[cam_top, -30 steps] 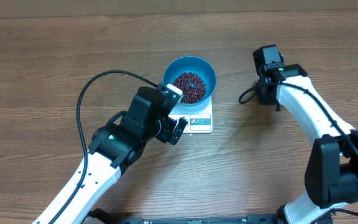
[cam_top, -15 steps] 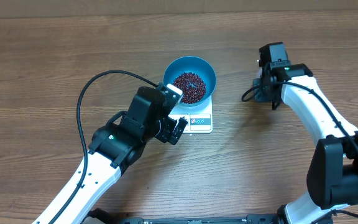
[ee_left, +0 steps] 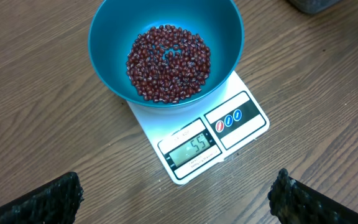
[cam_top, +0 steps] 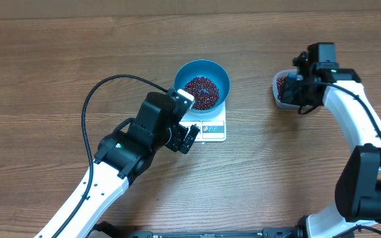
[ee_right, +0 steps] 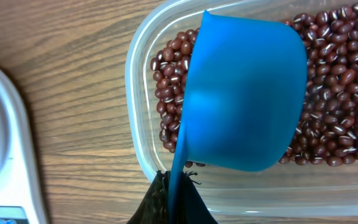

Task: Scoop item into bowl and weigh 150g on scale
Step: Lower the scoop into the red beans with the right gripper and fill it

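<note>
Bright, even light from above; shadows on the table (cam_top: 45, 66) are soft. Left wrist view is sharp, the bowl (ee_left: 227, 43) wall paler at 3 o'clock. The close scoop (ee_right: 241, 99) looks slightly soft.

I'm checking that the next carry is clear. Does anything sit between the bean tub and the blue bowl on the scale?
Nothing visible does. Only bare table lies between the tub and the bowl. The open left pincer sits by the scale, off that line.
</note>
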Motion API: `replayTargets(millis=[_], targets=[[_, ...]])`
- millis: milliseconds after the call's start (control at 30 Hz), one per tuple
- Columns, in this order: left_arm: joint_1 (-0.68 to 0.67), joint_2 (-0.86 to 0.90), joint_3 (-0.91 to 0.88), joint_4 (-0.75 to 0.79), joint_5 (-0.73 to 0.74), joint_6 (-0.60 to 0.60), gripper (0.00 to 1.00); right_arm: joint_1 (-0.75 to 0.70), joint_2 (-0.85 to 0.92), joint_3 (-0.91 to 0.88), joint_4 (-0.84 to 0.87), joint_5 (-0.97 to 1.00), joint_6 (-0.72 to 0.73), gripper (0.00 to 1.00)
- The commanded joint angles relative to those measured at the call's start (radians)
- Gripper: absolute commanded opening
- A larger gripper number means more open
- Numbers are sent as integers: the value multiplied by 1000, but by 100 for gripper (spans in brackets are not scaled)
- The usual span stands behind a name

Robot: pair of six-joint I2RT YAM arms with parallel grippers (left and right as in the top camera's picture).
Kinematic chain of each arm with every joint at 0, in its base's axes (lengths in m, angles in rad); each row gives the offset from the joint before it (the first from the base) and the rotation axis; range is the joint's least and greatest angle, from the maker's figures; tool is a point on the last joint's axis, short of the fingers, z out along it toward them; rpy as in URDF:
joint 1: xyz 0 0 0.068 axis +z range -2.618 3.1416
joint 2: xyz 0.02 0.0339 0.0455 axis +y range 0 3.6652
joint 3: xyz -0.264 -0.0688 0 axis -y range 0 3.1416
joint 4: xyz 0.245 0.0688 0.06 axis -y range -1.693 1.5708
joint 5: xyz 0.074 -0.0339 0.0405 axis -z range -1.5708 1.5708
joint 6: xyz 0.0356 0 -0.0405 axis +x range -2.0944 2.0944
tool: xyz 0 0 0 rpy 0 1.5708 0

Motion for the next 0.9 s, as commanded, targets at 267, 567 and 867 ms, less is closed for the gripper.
replayTargets(millis=[267, 567, 867], targets=[[6, 3, -2, 3, 16, -13, 99, -118, -14, -2, 1, -225, 11, 4], [6, 3, -2, 3, 16, -13, 100, -217, -11, -19, -2, -320, 30, 4], [6, 3, -2, 3, 16, -13, 100, -288, 16, -22, -10, -449, 56, 4]])
